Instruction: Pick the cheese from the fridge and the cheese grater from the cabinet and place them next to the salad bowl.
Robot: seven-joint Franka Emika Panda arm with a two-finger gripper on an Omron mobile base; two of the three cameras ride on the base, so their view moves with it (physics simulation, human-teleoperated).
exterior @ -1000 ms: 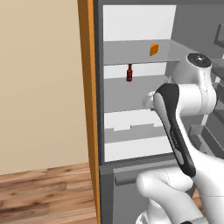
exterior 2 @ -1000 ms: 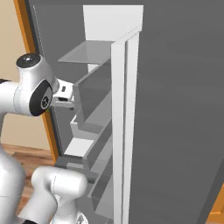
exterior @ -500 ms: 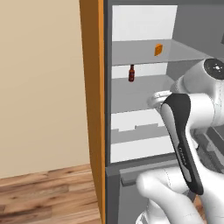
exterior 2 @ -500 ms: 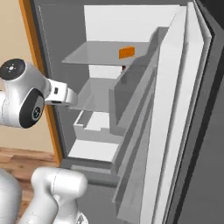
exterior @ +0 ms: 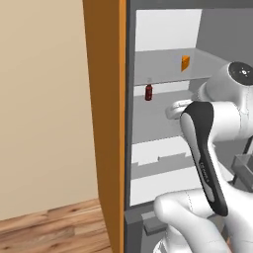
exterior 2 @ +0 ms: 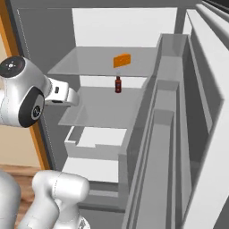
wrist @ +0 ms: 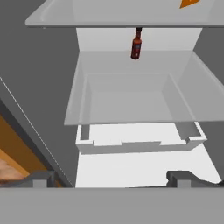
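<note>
The fridge [exterior 2: 103, 27] stands open in front of me. The cheese [exterior 2: 121, 60], a small orange wedge, lies on its upper glass shelf; it is also the cheese [exterior: 185, 63] in the left base view and the cheese [wrist: 190, 3] at the top right corner of the hand view. My gripper [wrist: 111, 178] is open and empty, outside the fridge front above the level of the lower drawer, well below and short of the cheese. The white hand [exterior 2: 62, 91] points into the fridge from the left. The cheese grater, the cabinet and the salad bowl are out of view.
A small dark red bottle [exterior 2: 118, 84] stands on the shelf under the cheese. A pale drawer [wrist: 131, 100] sits below it. The fridge door [exterior 2: 201, 116] with its bins stands open on the right. An orange-brown panel [exterior: 106, 123] borders the fridge on the left, above wooden floor [exterior: 54, 227].
The fridge door has swung wide open, so the shelves and cheese now show in the right base view. Both base views have shifted. The gripper has stayed open.
</note>
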